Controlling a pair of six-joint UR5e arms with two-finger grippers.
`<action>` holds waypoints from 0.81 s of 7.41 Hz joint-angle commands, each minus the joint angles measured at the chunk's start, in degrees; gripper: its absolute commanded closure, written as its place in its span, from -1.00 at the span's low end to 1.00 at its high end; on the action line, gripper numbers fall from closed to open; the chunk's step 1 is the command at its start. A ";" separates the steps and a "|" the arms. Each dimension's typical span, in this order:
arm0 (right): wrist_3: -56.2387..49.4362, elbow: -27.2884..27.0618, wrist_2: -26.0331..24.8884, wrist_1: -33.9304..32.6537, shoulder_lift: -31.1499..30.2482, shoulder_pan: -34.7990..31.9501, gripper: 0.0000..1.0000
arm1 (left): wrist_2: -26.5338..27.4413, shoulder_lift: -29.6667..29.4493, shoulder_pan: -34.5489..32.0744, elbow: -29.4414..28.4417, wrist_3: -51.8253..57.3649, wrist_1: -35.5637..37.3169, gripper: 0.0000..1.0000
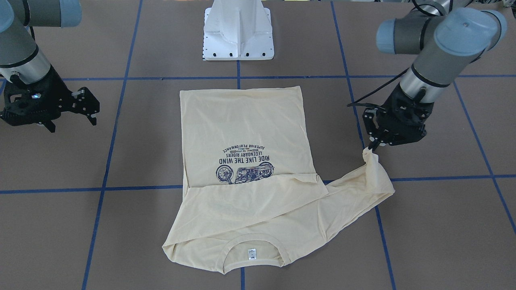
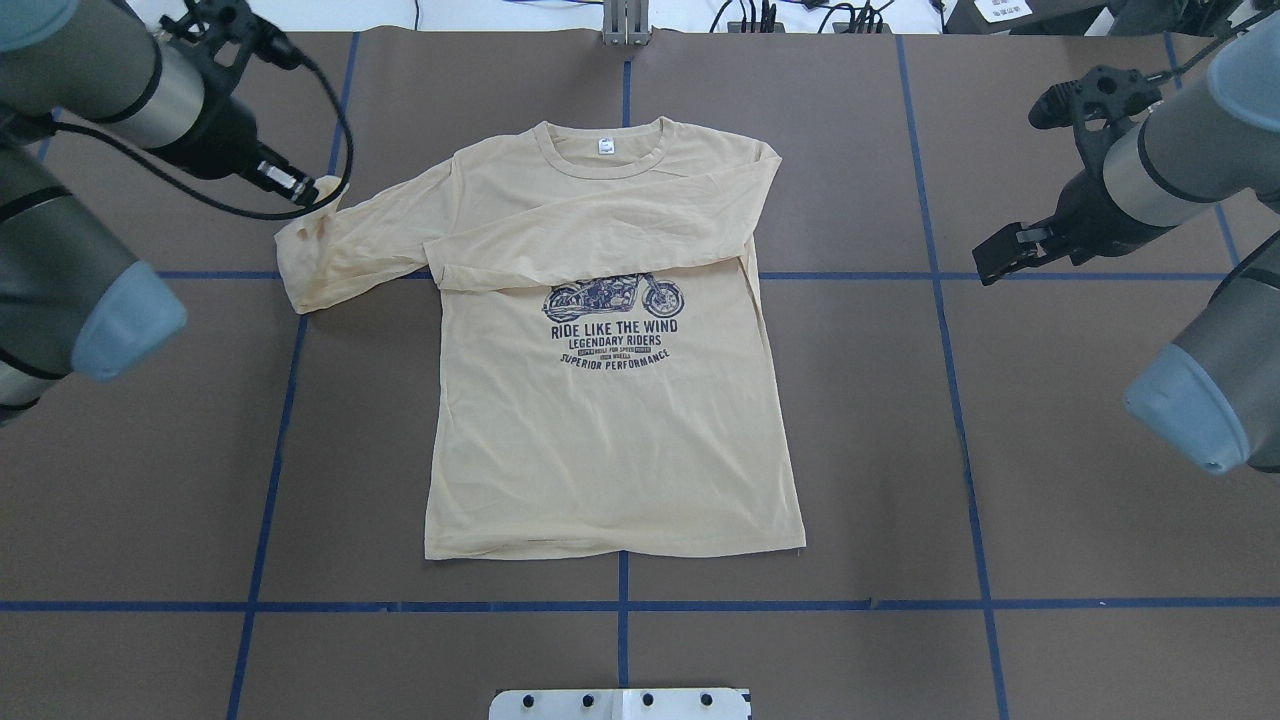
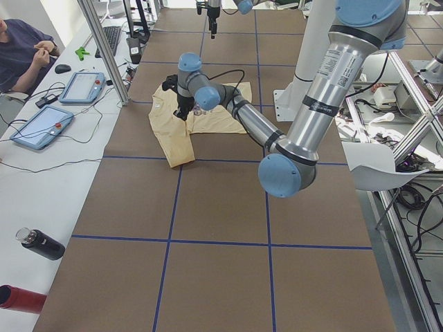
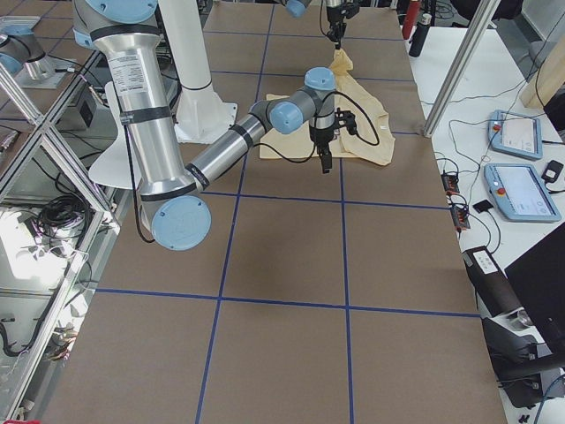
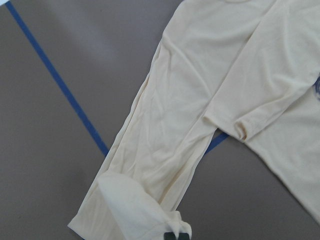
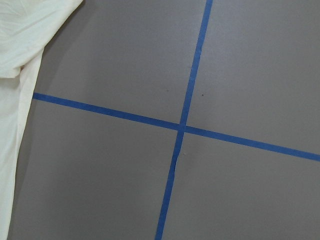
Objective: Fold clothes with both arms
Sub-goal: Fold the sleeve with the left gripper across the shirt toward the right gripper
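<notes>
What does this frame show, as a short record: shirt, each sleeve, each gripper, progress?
shirt: cream, long-sleeved, print up, flat on the table
right-side sleeve: folded across the chest
left-side sleeve: cuff pinched and lifted by the left gripper
right gripper: open, empty, off to the shirt's side
progress: one sleeve folded in, body not yet folded

Here's the grey metallic left arm (image 1: 441,48) with its light-blue joint caps reaching down, wrist tilted. Its black two-finger left claw (image 1: 374,146) is pinched tight on a sleeve cuff of the pale cream-yellow shirt (image 1: 242,121). Across the way, the matching right arm (image 1: 20,56) hangs low, right claw (image 1: 73,121) spread wide, gripping nothing.
</notes>
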State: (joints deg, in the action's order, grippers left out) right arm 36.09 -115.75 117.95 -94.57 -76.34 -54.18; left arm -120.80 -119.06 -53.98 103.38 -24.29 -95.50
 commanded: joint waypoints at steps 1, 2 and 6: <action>0.12 0.00 -0.09 0.00 0.05 -0.05 -0.99 | 2.31 -14.19 7.44 -6.64 -15.09 4.62 1.00; 0.12 0.00 0.00 0.00 0.05 -0.14 -0.99 | 5.81 -24.54 9.31 -17.75 -20.22 4.54 1.00; 1.53 -0.27 0.09 0.00 0.41 -0.05 -0.99 | 13.81 -46.33 19.33 -51.64 -42.44 -8.33 1.00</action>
State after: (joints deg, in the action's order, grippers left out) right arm 37.39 -115.92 118.02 -94.57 -76.00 -54.23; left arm -110.85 -160.67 -37.97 61.43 -58.39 -97.40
